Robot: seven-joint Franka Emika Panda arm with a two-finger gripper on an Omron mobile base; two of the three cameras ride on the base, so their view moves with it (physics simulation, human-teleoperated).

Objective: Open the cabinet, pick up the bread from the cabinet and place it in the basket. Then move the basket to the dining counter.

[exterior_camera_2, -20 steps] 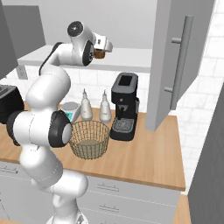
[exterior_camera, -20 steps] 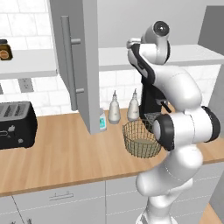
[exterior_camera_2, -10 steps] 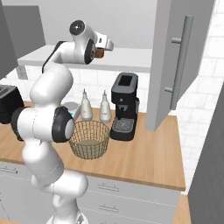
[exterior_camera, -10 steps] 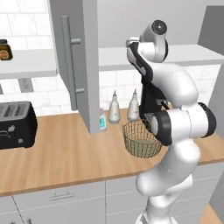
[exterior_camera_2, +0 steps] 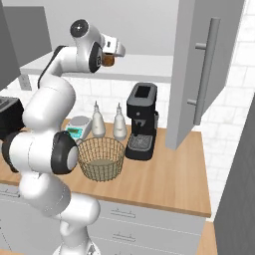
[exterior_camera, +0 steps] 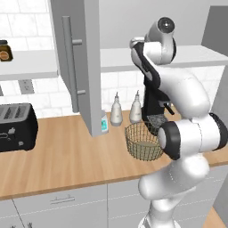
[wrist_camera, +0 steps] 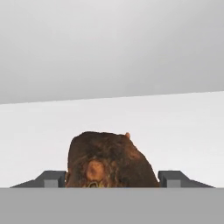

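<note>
The cabinet stands open, its grey door (exterior_camera: 82, 67) swung out on the left and the other door (exterior_camera_2: 199, 74) on the right. The dark-brown bread (wrist_camera: 109, 159) is held just above the white shelf (exterior_camera_2: 144, 67). In the right base view the bread (exterior_camera_2: 108, 60) shows just under the hand. My gripper (wrist_camera: 112, 180) reaches into the cabinet, and its two fingers press against the loaf's left and right sides. The wire basket (exterior_camera: 142, 141) stands on the wooden worktop below, in front of the arm, seen too as the basket (exterior_camera_2: 102, 158). The dining counter is out of view.
A black coffee machine (exterior_camera_2: 141, 122) stands right of the basket, with two pale bottles (exterior_camera_2: 98, 122) and a small scale (exterior_camera_2: 77, 127) behind it. A black toaster (exterior_camera: 15, 127) sits at the far left, and a black-lidded brown jar (exterior_camera: 4, 50) on the left shelf.
The fingers have closed in from wide open onto the sides of the bread. The arm has barely shifted and the basket has not moved.
</note>
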